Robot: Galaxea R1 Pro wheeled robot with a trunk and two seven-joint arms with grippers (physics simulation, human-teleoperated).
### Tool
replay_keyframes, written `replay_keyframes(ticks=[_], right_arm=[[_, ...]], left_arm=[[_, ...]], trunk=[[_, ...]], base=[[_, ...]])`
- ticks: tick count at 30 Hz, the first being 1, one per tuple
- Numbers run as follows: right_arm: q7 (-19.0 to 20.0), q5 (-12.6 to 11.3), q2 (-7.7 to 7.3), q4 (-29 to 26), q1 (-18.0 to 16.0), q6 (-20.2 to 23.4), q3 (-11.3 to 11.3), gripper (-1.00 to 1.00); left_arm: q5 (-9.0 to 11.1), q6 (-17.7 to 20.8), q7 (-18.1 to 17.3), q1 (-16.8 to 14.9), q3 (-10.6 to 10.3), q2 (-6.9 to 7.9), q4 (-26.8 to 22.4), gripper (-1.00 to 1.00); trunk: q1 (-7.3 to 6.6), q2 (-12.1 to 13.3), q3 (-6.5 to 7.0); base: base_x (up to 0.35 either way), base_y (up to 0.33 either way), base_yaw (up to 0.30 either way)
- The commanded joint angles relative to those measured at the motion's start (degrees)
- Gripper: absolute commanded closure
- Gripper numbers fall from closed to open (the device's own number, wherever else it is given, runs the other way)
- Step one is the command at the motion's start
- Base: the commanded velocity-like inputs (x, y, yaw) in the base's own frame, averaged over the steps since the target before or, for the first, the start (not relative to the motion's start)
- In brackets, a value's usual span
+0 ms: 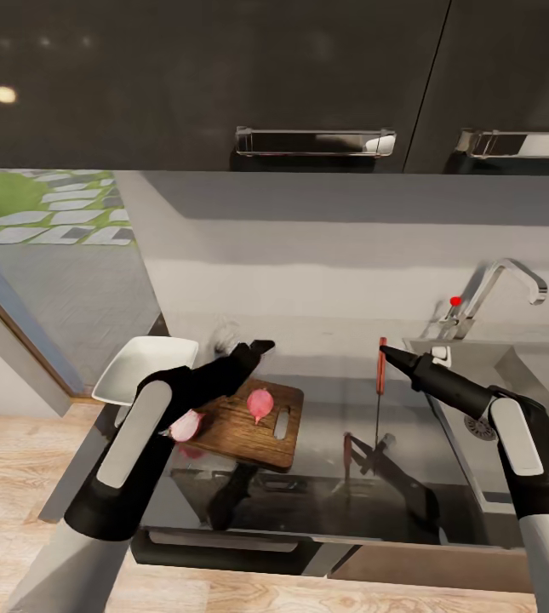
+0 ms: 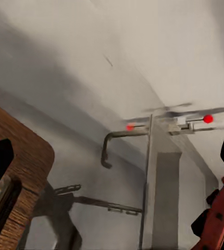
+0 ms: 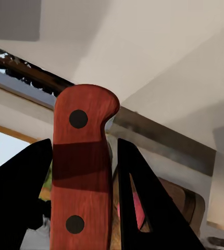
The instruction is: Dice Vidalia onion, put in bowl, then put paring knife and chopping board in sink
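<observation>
My right jaws [image 1: 391,353] clamp the red-handled paring knife [image 1: 380,368], blade hanging down; pinkish onion halves [image 1: 260,403] on the brown board [image 1: 248,426] lie leftward.

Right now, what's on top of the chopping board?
One onion half sits on the chopping board. A second half is at its left edge, partly hidden by the left arm, so contact there can't be judged. No dice visible.

Kitchen, steel sink [image 1: 512,375], chrome tap [image 1: 500,289], dark wall cabinets [image 1: 223,77], countertop [image 1: 334,409]
</observation>
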Motion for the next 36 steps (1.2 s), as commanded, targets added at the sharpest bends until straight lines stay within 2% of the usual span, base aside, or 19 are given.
replay_keyframes(ticks=[1, 2, 4, 5, 6, 8, 9, 11, 14, 15, 19, 22, 28, 32, 36], right_arm=[[0.2, 0.2, 0.32, 0.1, 0.0, 0.2, 0.2, 1.00], [0.2, 0.3, 0.52, 0.1, 0.0, 0.2, 0.4, 1.00], [0.1, 0.7, 1.16, 0.1, 0.0, 0.1, 1.6, 1.00], [0.1, 1.0, 1.42, 0.1, 0.0, 0.0, 2.5, 1.00], [0.1, 1.1, 1.51, 0.1, 0.0, 0.0, 2.8, 1.00], [0.1, 1.4, 1.83, 0.1, 0.0, 0.0, 3.7, 1.00], [0.0, 1.5, 2.04, 0.1, 0.0, 0.0, 3.9, 1.00], [0.0, 1.5, 2.34, 0.1, 0.0, 0.0, 4.2, 1.00], [0.0, 1.6, 2.89, 0.1, 0.0, -0.1, 4.6, 1.00], [0.0, 1.6, 2.93, 0.1, 0.0, -0.1, 4.6, 1.00], [-0.1, 1.6, 3.08, -1.3, 0.1, -0.1, 4.8, 1.00], [-0.7, 1.6, 3.16, -1.7, 0.1, -0.1, 4.9, 1.00], [-3.1, 1.5, 3.49, -1.7, 0.1, 0.0, 5.8, 1.00], [-3.4, 1.5, 5.28, -1.0, 0.0, -1.8, 6.3, 1.00], [-4.0, 1.6, 6.14, 0.2, 0.0, -4.2, 6.8, 1.00]], left_arm=[[0.4, 1.9, 0.6, -1.2, 0.4, 0.21, -0.5, -1.00], [0.5, 2.8, 0.6, -1.7, 1.0, 0.41, -0.6, -1.00], [0.5, 5.2, 0.7, -2.9, 4.2, 2.06, -0.9, -1.00], [0.6, 6.6, 0.7, -3.3, 6.8, 3.64, -1.1, -1.00], [0.6, 7.2, 0.7, -3.4, 8.0, 4.47, -1.1, -1.00], [1.0, 9.2, 0.7, -3.3, 12.2, 7.96, -1.2, -1.00], [1.1, 9.7, 0.7, -3.0, 13.5, 9.33, -1.2, -1.00], [1.2, 10.3, 0.9, -2.6, 14.7, 10.65, -1.2, -1.00], [1.8, 11.3, 4.0, -2.4, 15.7, 12.61, -1.2, -1.00], [2.3, 11.4, 4.4, -2.4, 15.8, 12.81, -1.2, -1.00], [8.5, 13.6, 5.7, -2.7, 16.0, 13.53, -1.2, -1.00], [9.6, 14.2, 5.9, -3.1, 16.0, 13.33, -1.2, -1.00], [10.0, 14.6, 5.3, -3.0, 15.8, 13.11, -1.2, -1.00], [10.0, 14.7, 0.3, -0.9, 15.6, 13.32, -1.2, -1.00], [9.9, 14.7, -5.9, 4.5, 17.2, 13.89, -1.2, -1.00]], trunk=[[0.03, -0.1, -0.11], [0.03, -0.1, -0.11], [0.03, -0.1, -0.11], [0.03, -0.1, -0.11], [0.03, -0.1, -0.11], [0.03, -0.1, -0.11], [0.03, -0.1, -0.11], [0.03, -0.1, -0.11], [0.03, -0.1, -0.11], [0.03, -0.1, -0.11], [0.03, -0.1, -0.11], [0.03, -0.1, -0.11], [0.03, -0.1, -0.11], [0.03, -0.1, -0.11], [0.03, -0.1, -0.11]], base=[[0.000, 0.000, 0.000], [0.000, 0.000, 0.000], [0.000, 0.000, 0.000], [0.000, 0.000, 0.000], [0.000, 0.000, 0.000], [0.000, 0.000, 0.000], [0.000, 0.000, 0.000], [0.000, 0.000, 0.000], [0.000, 0.000, 0.000], [0.000, 0.000, 0.000], [0.000, 0.000, 0.000], [-0.047, 0.000, 0.000], [-0.255, 0.000, 0.000], [-0.084, 0.000, 0.000], [-0.015, 0.000, 0.000]])
